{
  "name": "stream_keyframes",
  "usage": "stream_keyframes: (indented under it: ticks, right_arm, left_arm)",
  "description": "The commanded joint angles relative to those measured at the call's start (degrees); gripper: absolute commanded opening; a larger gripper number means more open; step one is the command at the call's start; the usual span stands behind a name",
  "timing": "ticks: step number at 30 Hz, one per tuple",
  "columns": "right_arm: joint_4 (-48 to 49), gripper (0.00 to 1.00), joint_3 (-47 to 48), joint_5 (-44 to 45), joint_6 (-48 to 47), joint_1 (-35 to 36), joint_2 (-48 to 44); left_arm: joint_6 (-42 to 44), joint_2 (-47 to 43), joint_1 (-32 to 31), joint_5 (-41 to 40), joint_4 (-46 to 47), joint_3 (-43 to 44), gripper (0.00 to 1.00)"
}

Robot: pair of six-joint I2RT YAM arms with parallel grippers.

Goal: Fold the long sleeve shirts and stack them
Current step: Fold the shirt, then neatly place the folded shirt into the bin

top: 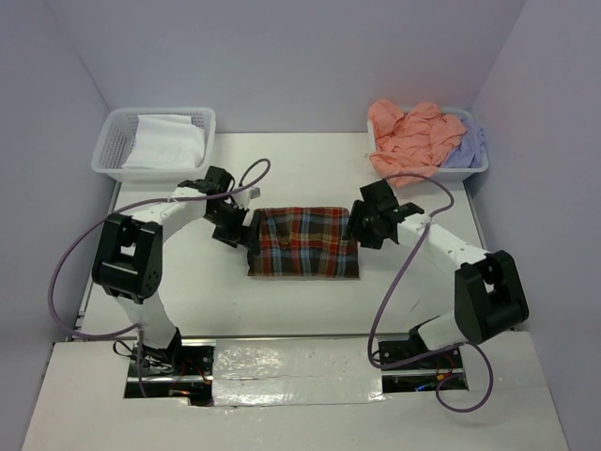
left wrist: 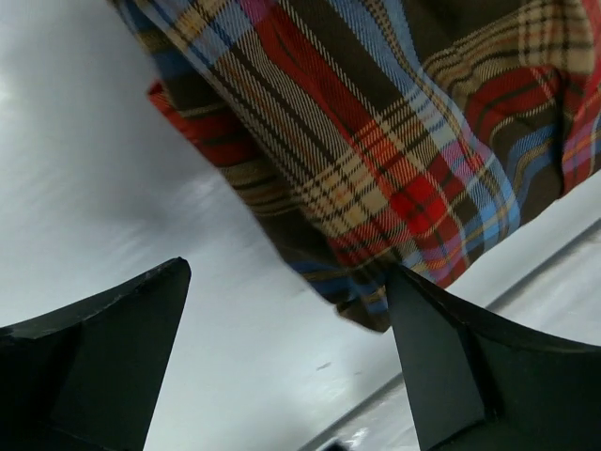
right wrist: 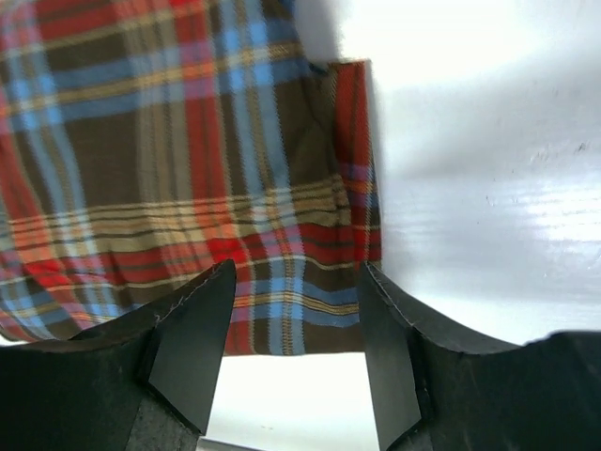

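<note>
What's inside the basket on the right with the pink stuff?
A crumpled salmon-pink shirt fills most of the white basket and spills over its front rim. A lavender shirt is tucked at the right end. Anything underneath them is covered.

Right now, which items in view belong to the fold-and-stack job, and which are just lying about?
Job:
plaid shirt, folded mid-table
salmon-pink shirt and lavender shirt, heaped in the right basket

Lying about:
right basket
left basket
white cloth in the left basket, type unclear
</note>
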Motion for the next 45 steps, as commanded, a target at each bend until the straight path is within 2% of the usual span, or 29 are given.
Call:
stream_keyframes:
  ticks: [1,10,17,21,25,26,28,29,30,31,32,36,37,40,45]
  right_arm:
    - [1.52,0.62,-2.36,-1.73,0.98,-1.12,0.82]
    - [9.35,0.63,-7.64,-7.19,1.59,-3.67,6.70]
    - [14.62,0.62,-10.80,-9.91,3.44,-3.59,8.64]
    - [15.77,0.61,-11.51,-10.96,4.32,-3.50,9.43]
    - [16.47,0.61,-12.21,-11.41,4.76,-3.50,9.34]
    - [16.65,0.61,-12.56,-11.41,4.93,-3.41,9.34]
    - [16.91,0.61,-12.74,-11.93,5.11,-3.50,9.34]
    - [17.09,0.61,-12.91,-12.02,5.20,-3.41,9.43]
    - [17.09,0.61,-12.91,-12.11,5.20,-3.50,9.26]
    - [17.26,0.61,-13.00,-12.37,5.20,-3.41,9.17]
    - [17.00,0.61,-13.00,-12.38,5.20,-3.41,9.08]
    - [15.33,0.61,-12.83,-11.41,4.50,-3.50,6.72]
    - [14.89,0.61,-12.83,-11.15,4.32,-3.59,5.92]
    - [12.87,0.61,-12.74,-10.53,3.09,-3.67,2.85]
    - [8.57,0.61,-10.37,-8.78,-0.15,-3.94,-1.02]
  left_arm:
    - [-7.34,0.82,0.48,5.51,6.00,-0.19,0.99]
    - [-15.16,6.36,1.54,16.50,12.68,-4.94,0.99]
    - [-18.94,10.58,1.45,18.44,16.81,-10.30,0.99]
    - [-19.03,14.18,1.45,21.42,18.04,-9.60,0.98]
    - [-20.79,17.26,1.45,26.34,21.46,-8.90,0.84]
    - [-21.05,17.52,1.45,26.87,22.17,-8.72,0.73]
    - [-22.37,18.05,1.45,28.89,24.28,-9.07,0.61]
    - [-23.07,18.31,1.36,29.42,25.24,-9.07,0.50]
    - [-22.99,18.40,1.54,30.21,25.34,-8.90,0.44]
    - [-22.47,18.32,1.54,30.48,25.34,-8.72,0.33]
    - [-22.38,18.14,1.63,30.40,25.43,-8.29,0.00]
    - [-22.12,15.16,4.43,29.88,26.23,-7.50,0.00]
    - [-18.54,13.24,4.96,27.61,24.74,-6.71,0.00]
    - [-7.49,10.94,5.58,22.07,13.77,-0.91,0.00]
    - [4.33,9.88,5.58,11.87,0.66,8.14,0.00]
